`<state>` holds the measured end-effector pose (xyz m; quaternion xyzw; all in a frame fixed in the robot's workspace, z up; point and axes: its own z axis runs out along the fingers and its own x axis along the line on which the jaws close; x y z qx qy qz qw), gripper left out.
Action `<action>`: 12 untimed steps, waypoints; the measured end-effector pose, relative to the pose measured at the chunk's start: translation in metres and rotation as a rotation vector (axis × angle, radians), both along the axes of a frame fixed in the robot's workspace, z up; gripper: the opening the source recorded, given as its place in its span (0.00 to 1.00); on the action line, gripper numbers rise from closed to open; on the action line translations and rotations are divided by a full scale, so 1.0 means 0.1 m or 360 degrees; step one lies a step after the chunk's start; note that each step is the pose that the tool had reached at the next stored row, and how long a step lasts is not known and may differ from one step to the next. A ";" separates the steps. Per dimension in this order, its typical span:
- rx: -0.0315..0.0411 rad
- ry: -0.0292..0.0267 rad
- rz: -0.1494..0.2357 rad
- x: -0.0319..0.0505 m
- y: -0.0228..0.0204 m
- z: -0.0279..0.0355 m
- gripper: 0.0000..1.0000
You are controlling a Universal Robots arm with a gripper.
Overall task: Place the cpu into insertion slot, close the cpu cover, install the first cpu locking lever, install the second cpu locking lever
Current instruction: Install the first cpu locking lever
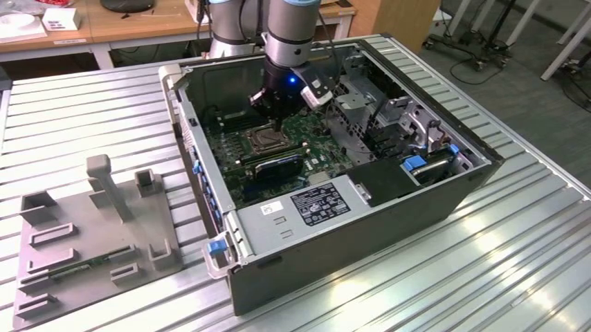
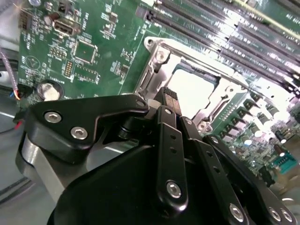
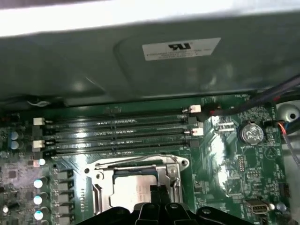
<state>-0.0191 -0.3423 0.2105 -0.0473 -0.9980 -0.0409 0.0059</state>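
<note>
Exterior view first: an open computer case lies on its side on the ribbed metal worktop, with the green circuit board exposed inside, and the robot arm reaches straight down into it. Its end effector hangs just above the insertion slot, which sits near the middle of the board, toward the exterior view's left of the metal drive cages. On the worktop right beside the case, at the exterior view's left and nearer the camera, stands a grey fixture block. From the second wrist view, the black fingers come to a narrow tip with the two sides pressed together, right over the socket and gripping nothing I can make out. The cpu lies flat inside the slot, its pale metal top showing through the cut-out of the cpu cover, which lies down around it. In the first wrist view the long memory slots run just beyond the socket.
</note>
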 end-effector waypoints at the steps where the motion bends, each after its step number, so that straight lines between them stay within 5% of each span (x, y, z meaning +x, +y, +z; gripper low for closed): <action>1: -0.0004 -0.00114 0.0002 -0.002 0.000 0.000 0.11; 3: -0.0008 -0.00386 0.0007 -0.007 0.000 0.000 0.11; 5: -0.0015 -0.00505 0.0009 -0.020 0.001 -0.001 0.11; 12: -0.0076 -0.00499 0.0010 -0.023 0.001 0.046 0.11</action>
